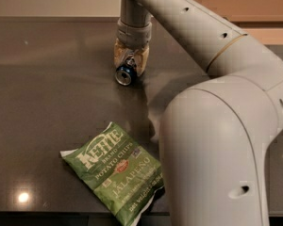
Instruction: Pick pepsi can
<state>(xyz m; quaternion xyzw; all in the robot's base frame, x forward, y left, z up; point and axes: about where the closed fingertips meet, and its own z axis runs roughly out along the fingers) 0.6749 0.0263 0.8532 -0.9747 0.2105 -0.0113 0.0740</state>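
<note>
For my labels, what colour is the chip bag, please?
The chip bag is green, camera view; gripper closes around pepsi can beyond it.

One camera, high behind the robot's arm [217, 140], looks forward and steeply down at the table [47, 102] from close; the claw [130, 66], closing around the pepsi can [124, 76], sits upper centre.

Hidden under the gripper [130, 66] at upper centre: most of the pepsi can [124, 76], between the closing tan fingers [119, 54], only its silver end and a blue rim showing. Logo not to be made out. Cut off by the top, right and bottom edges: the arm [217, 140]. Tucked behind the arm's bulk at lower centre: the right edge of the chip bag [114, 173]. Smallest print there too fine to read. Cut by the left edge: the bench [47, 88].
</note>
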